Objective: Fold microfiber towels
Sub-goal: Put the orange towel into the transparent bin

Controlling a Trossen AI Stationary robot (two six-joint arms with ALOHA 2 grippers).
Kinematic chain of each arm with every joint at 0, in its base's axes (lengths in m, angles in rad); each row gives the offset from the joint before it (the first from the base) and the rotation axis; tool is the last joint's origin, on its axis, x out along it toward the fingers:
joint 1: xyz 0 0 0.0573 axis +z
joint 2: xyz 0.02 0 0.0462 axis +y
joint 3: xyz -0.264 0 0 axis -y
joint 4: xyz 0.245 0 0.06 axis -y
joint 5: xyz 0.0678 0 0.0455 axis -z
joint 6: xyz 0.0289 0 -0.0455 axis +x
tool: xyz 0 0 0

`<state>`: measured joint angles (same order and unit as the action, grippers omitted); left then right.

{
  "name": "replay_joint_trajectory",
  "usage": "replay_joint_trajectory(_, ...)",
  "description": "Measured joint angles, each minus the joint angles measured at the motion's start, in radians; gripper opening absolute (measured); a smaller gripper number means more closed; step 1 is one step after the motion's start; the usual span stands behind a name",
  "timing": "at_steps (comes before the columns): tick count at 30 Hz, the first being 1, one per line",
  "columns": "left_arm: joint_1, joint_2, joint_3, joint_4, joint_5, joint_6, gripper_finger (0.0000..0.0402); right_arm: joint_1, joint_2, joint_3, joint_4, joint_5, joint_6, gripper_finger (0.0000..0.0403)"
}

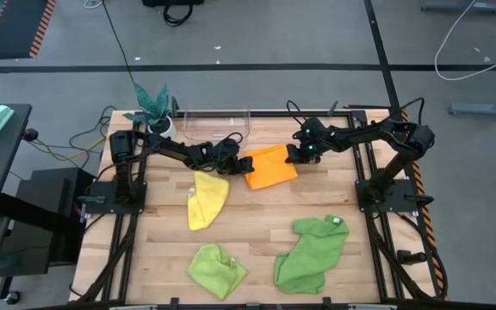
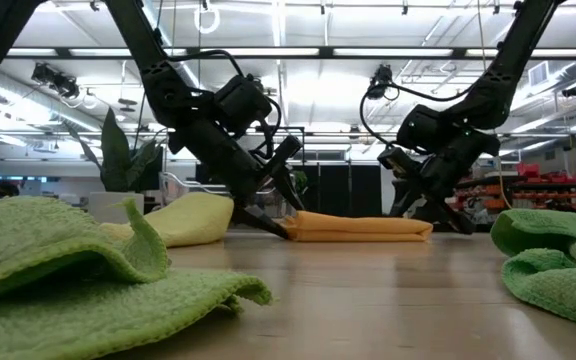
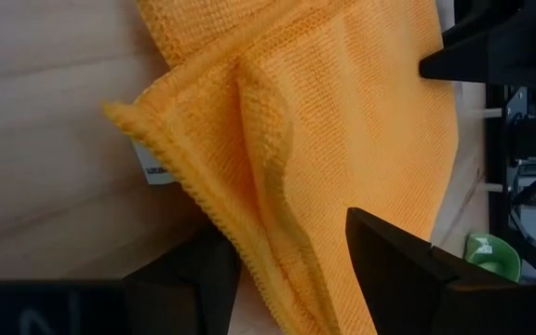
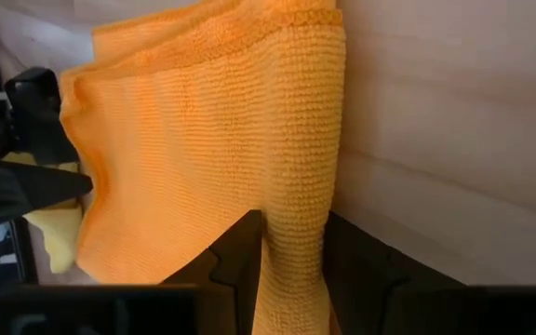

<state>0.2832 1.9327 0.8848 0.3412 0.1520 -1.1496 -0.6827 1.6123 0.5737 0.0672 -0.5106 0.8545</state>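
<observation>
The orange towel [image 1: 269, 167] lies folded on the table's far middle; it also shows in the low view [image 2: 363, 227]. My left gripper [image 1: 238, 164] is half open around its left end and my right gripper [image 1: 297, 156] is part open around its right far end. The yellow towel [image 1: 205, 197] lies bunched left of centre. The lime green towel [image 1: 216, 269] lies crumpled near the front edge. The larger mid-green towel [image 1: 312, 251] with its white tag [image 1: 335, 221] lies at the front right. My left gripper has the orange towel's left end [image 3: 282, 228] between its two open fingers, several layers at a hemmed edge. The fingers slant down from the table's left. A pucker runs up the cloth from between the fingers. The towel lies on the table. My right gripper has the towel's folded right edge [image 4: 298, 200] between its two part-open fingers, several layers at a fold. The fingers slant down from the table's right. The towel rests flat on the table.
A teal-leaved plant in a white pot [image 1: 152, 105] stands at the far left corner. A clear box [image 1: 216, 121] stands at the far edge behind the towel. Bare wood lies in the middle between the towels.
</observation>
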Motion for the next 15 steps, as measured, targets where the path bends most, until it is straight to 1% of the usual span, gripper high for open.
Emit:
replay_joint_trajectory(8,-0.002,0.000,0.000,-0.002,0.001,0.000,0.0179,0.018,0.000,0.000,0.009,0.009,0.011,0.0116)
replay_joint_trajectory(15,-0.005,0.000,0.000,-0.001,-0.010,-0.002,0.0138,0.051,0.001,0.000,0.018,0.023,0.034,0.0116)
